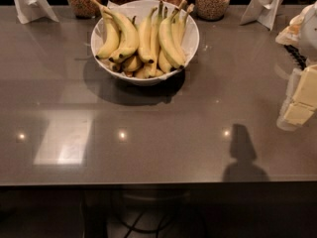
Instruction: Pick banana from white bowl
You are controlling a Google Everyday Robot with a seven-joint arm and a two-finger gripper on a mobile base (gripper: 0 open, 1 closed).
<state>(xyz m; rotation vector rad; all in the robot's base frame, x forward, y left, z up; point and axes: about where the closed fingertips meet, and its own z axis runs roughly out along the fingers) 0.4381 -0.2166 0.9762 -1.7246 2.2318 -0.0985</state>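
A wide white bowl (193,36) stands on the grey counter at the back centre. It is filled with several long yellow bananas (169,42) that lie side by side, stems pointing up and back and dark tips toward me. Shorter bananas lie underneath them. My gripper (298,108) shows at the right edge of the view as pale yellow and white parts. It hangs over the counter, well to the right of the bowl and nearer to me, and touches nothing.
Several glass jars (212,1) of dry food stand in a row behind the bowl. White folded holders stand at the back left (29,3) and back right (265,5). The counter's front edge (148,182) runs across the lower view.
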